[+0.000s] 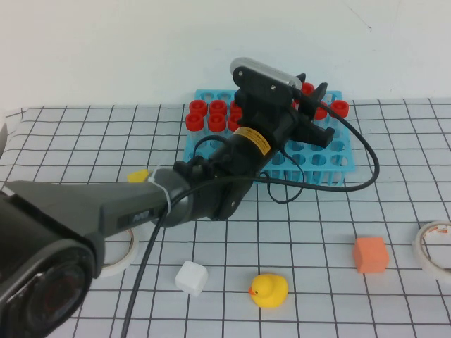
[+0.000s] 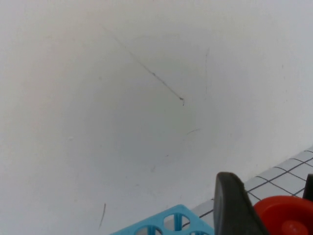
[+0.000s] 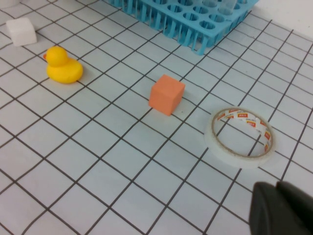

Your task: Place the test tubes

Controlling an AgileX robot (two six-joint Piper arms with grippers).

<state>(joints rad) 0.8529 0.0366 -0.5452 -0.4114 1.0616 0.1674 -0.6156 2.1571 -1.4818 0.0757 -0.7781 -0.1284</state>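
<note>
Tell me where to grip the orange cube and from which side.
Grip the orange cube across two opposite flat sides, from above: it sits flat with nothing touching it. The right gripper, shut, hovers by the tape roll; the left gripper holds a red-capped tube over the rack.

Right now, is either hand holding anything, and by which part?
The left hand, over the blue rack, grips a test tube by its red cap. The right hand, shut above the table near the tape roll, holds nothing.
</note>
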